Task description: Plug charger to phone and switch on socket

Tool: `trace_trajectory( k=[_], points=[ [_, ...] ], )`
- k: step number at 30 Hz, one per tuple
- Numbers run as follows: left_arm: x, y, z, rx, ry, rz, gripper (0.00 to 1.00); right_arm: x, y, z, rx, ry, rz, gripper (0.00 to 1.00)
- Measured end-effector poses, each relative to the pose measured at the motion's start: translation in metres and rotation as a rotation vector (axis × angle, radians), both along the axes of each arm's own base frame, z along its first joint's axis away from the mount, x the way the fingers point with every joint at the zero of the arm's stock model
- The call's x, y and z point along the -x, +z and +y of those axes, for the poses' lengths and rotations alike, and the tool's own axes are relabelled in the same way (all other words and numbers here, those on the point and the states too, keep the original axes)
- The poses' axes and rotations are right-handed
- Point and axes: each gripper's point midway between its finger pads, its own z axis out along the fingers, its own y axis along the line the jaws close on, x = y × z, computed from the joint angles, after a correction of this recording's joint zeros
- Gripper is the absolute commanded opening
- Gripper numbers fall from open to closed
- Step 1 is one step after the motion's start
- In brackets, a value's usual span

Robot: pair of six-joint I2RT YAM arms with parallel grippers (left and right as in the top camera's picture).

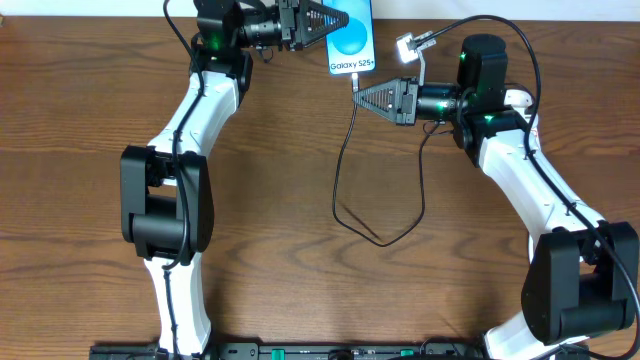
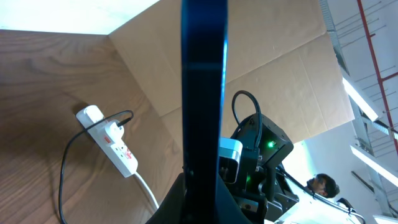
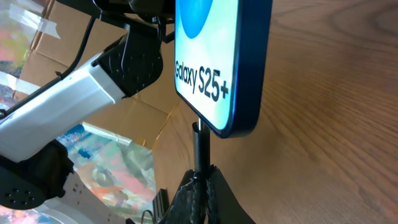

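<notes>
Charger tip (image 3: pixel 200 148) between right fingers (image 3: pixel 221 200), touching phone (image 3: pixel 214 56)

Overhead: fixed above the wooden table (image 1: pixel 300 150), facing straight down, far enough back to hold both arms from base to wrist. Left wrist: pressed close to the phone (image 2: pixel 203 81), edge-on, facing across the tabletop toward the socket (image 2: pixel 112 146) and the right arm (image 2: pixel 264 146). Right wrist: close below the phone's lit screen, facing along the charger (image 3: pixel 200 149) toward the left arm (image 3: pixel 68 93). Common to all three: the phone.
</notes>
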Motion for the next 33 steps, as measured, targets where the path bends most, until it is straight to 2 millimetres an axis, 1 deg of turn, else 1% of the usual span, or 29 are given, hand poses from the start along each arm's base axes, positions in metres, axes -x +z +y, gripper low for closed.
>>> trace_trajectory(
  k=[7,16,28,33],
  points=[
    [0.0000,0.0000,0.0000,0.000,0.000,0.003,0.07,0.0000,0.0000,0.0000,0.000,0.000,0.000,0.01],
    [0.0019,-0.0005,-0.0002,-0.003,-0.011,0.002,0.07,0.0022,-0.0015,0.0086,0.010,0.004,-0.003,0.01],
    [0.0019,-0.0005,-0.0002,-0.003,-0.011,0.002,0.07,0.0008,-0.0019,0.0080,0.013,-0.004,-0.004,0.01],
    [0.0018,-0.0004,-0.0001,-0.003,-0.010,0.002,0.07,-0.0002,-0.0018,0.0047,0.010,-0.007,-0.002,0.01]
  ],
)
